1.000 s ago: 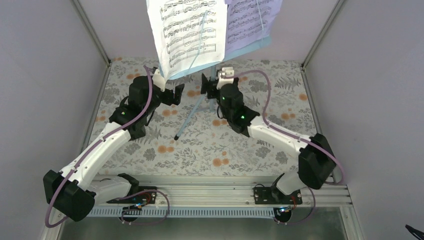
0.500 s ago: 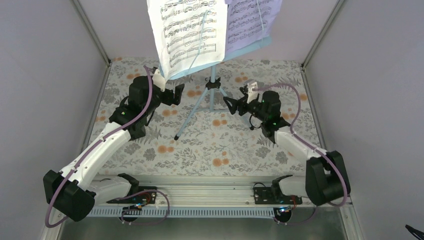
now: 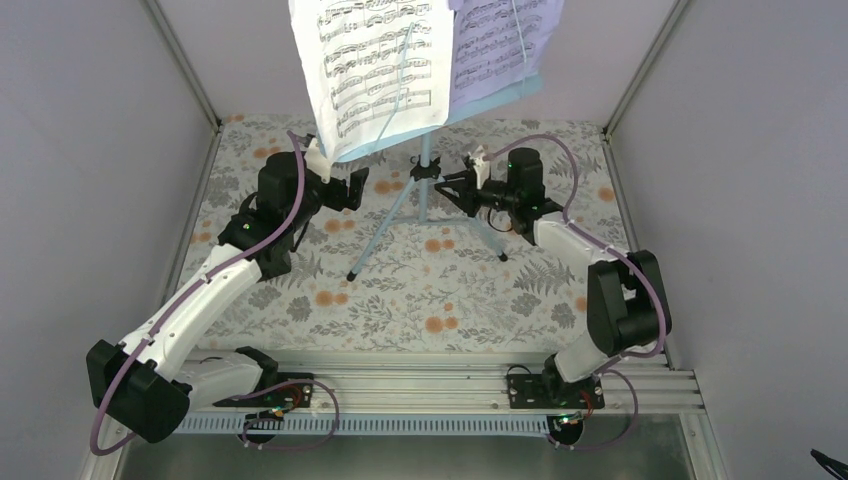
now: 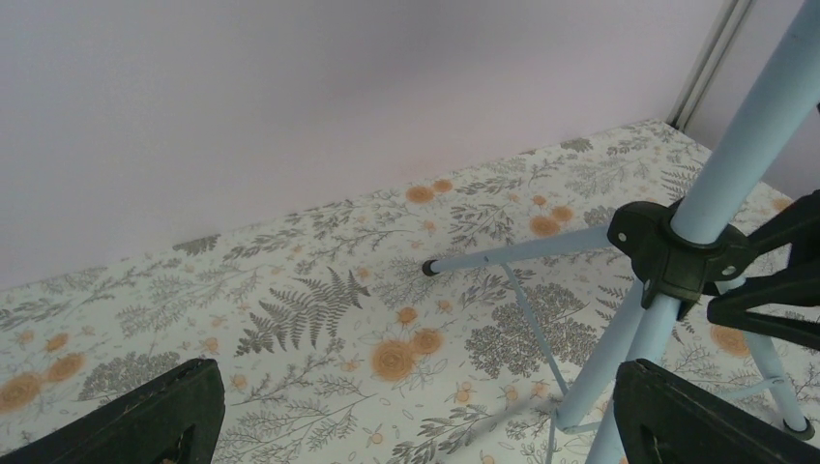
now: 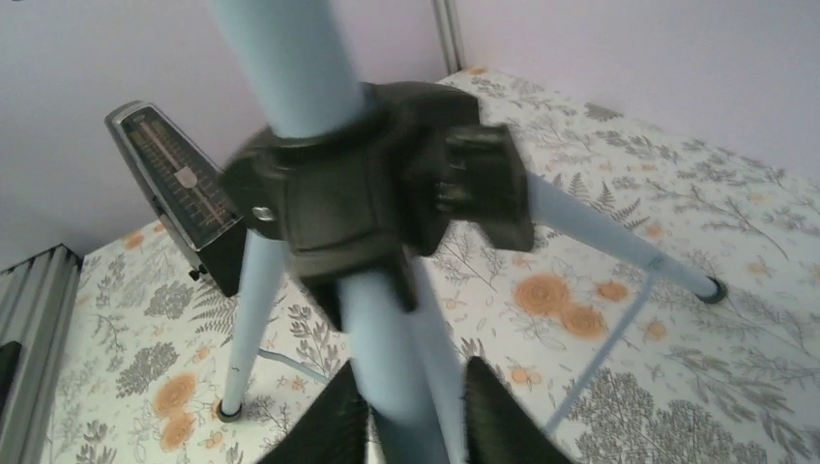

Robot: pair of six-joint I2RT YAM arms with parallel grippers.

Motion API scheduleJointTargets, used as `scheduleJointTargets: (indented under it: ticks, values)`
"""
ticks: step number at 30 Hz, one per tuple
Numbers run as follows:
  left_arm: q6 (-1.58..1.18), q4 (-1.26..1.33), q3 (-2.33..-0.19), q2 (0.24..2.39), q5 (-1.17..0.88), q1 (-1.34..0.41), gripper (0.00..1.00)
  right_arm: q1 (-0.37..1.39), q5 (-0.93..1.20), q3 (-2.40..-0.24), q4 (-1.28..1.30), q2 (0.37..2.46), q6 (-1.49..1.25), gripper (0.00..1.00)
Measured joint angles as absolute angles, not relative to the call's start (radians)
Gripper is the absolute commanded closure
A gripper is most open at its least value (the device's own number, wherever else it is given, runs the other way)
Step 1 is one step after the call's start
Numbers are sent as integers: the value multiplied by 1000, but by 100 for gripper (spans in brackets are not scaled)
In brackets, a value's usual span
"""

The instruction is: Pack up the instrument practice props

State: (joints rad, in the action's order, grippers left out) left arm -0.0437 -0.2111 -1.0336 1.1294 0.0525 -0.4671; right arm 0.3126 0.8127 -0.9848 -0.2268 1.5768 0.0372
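Observation:
The light blue tripod music stand (image 3: 424, 205) stands at the back of the table. On its tray are a white sheet of printed music (image 3: 375, 70) and a lavender sheet (image 3: 505, 45). My right gripper (image 3: 447, 187) is shut on a blue tube of the stand (image 5: 387, 329) just below the black hub (image 5: 367, 193); a finger (image 5: 488, 411) sits on each side of it. My left gripper (image 3: 362, 186) hangs open left of the stand, and in its wrist view the gripper (image 4: 416, 387) has nothing between its fingers. The small black wedge-shaped box (image 5: 184, 203) stands left of the stand.
The floral table cloth (image 3: 400, 290) lies under everything. Grey walls close in the left, right and back. The tripod's legs spread over the cloth, with one foot at the front (image 3: 353, 272) and one towards the right (image 3: 503, 256). A metal rail (image 3: 430, 385) runs along the near edge.
My right arm swung out to the right, came back to the stand, and its jaws closed on the tube below the hub. The left arm has stayed still.

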Motion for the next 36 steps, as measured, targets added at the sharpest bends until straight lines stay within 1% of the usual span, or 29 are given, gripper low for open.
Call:
scheduleJointTargets:
  ticks: [1,2,4,6,13,17,22,29,30,32,34,36]
  values:
    - [-44,-211,-1034,1129,52,-467,0,312,805,-984,-226,1578,38,95]
    - [-44,-211,-1034,1129,52,-467,0,309,811,-979,-232,1575,49,96]
    - [-44,-211,-1034,1129,53,-467,0,308,811,-936,-257,1544,78,96]
    - [-44,-211,-1034,1129,53,-467,0,315,762,-890,-273,1496,68,96]
    - [-44,-211,-1034,1129,54,-467,0,320,495,-685,-281,1251,4,96]
    - [-44,-211,-1034,1129,57,-467,0,320,367,-639,-276,1184,-44,96]
    - [-46,-197,-1007,1104,75,-467,0,345,308,-646,-311,1214,-80,96]
    - [-61,-146,-942,955,127,-467,0,416,302,-731,-382,1354,-112,96]
    - [-61,-137,-941,938,137,-467,0,421,302,-739,-392,1368,-117,91]
    - [-60,-116,-933,907,156,-467,0,426,301,-742,-400,1375,-120,72]
    - [-60,-99,-922,879,170,-467,0,426,300,-742,-393,1374,-127,59]
    - [-61,-89,-910,853,173,-467,0,426,295,-741,-374,1368,-127,42]
